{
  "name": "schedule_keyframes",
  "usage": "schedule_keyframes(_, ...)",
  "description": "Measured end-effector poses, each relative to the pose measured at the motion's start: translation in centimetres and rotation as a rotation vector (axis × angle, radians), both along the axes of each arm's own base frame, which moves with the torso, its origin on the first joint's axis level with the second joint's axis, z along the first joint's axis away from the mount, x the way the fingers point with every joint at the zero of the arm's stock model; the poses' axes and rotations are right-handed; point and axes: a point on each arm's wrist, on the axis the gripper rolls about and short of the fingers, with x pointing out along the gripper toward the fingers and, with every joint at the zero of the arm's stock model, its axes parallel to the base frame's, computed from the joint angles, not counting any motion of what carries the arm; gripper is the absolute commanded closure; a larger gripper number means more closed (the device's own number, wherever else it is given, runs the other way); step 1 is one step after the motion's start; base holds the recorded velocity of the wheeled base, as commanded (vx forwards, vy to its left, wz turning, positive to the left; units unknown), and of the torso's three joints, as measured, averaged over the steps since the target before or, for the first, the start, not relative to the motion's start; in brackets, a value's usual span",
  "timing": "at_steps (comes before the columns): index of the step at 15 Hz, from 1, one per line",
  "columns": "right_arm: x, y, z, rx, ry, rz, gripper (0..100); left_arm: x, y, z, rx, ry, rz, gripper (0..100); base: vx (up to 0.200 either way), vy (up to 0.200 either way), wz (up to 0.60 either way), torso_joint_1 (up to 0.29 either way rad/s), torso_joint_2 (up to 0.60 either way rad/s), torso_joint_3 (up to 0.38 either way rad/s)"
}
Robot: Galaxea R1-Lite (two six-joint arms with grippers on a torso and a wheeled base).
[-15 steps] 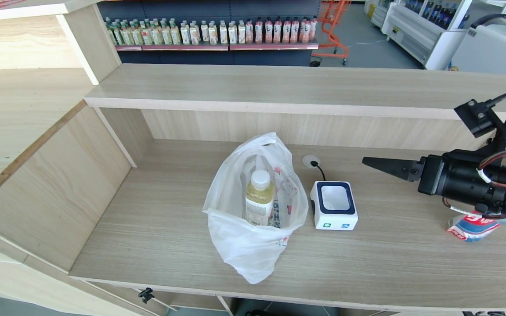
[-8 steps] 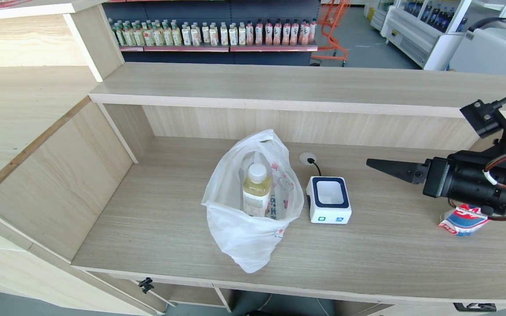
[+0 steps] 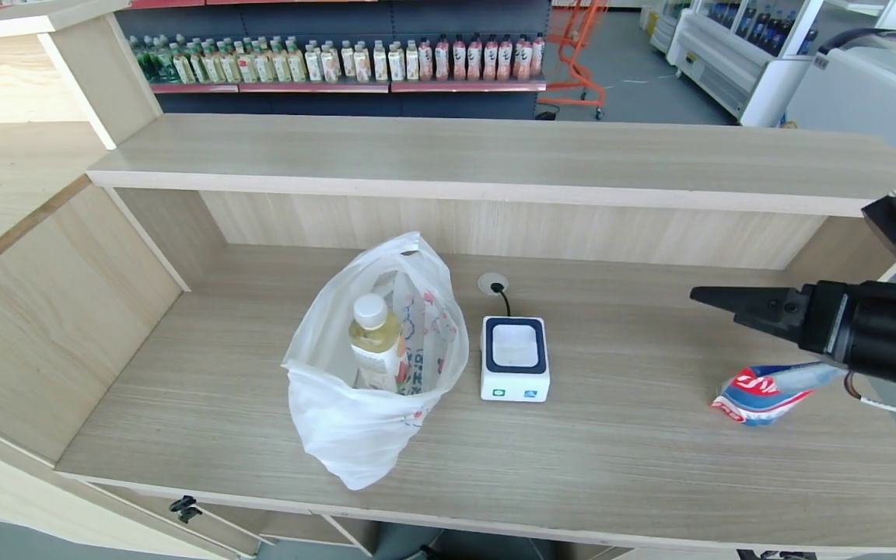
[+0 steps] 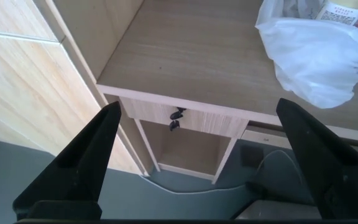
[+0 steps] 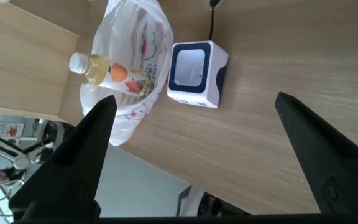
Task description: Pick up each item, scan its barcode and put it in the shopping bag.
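On the table (image 3: 611,451), from the head view, we see a snack packet (image 3: 767,385); wrist views show us left gripper (image 4: 199,104) and right gripper (image 5: 194,98) fingers wide, empty.

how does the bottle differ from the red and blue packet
The bottle stands upright inside the shopping bag; the packet lies flat on the bare counter, right of the scanner. The bottle is rigid, with a white cap and yellowish drink; the packet is a soft pouch in red, blue and white. Both are packaged goods.
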Motion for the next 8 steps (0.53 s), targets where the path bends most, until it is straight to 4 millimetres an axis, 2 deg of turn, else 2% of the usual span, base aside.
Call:
schedule_keyframes(3,-1.4,-0.4,0.4,0.036,0.082,-0.027,0,0.0,0.0,0.0,0.000,0.000,0.000,0,0.000,-0.200,0.00,0.002,0.01,0.004)
schedule_keyframes(6,-2.8,-1.5,0.4,0.042,0.158,-0.095,0,0.0,0.0,0.0,0.002,0.000,-0.001,0,0.000,0.000,0.00,0.000,0.00,0.000)
schedule_keyframes(8,-3.2,-2.1,0.3,0.056,0.196,-0.205,0,0.0,0.0,0.0,0.003,0.000,0.000,0,0.000,0.000,0.00,0.000,0.00,0.000)
